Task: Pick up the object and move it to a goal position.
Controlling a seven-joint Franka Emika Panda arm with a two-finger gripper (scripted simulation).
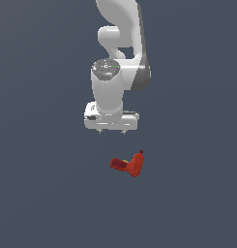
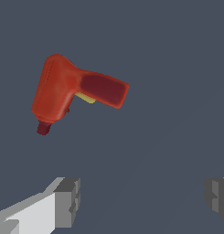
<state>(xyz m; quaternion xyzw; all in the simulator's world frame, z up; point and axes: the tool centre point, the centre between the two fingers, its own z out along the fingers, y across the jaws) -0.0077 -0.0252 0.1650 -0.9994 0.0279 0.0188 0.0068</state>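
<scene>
The object point(image 1: 130, 164) is a small red-orange L-shaped drill-like item with a yellowish patch and a dark pointed tip. It lies flat on the dark grey floor, below and slightly toward the exterior view's right of my gripper point(image 1: 112, 131). The gripper hangs above it, pointing down, open and empty, with its two short fingertips point(image 1: 101, 131) wide apart. In the wrist view the object point(image 2: 72, 91) lies clear of the fingers point(image 2: 67, 201), not between them, and the gripper point(image 2: 141, 201) holds nothing.
The white arm point(image 1: 117, 58) rises behind the hand toward the top of the exterior view. The floor point(image 1: 42, 193) is a plain dark grey surface.
</scene>
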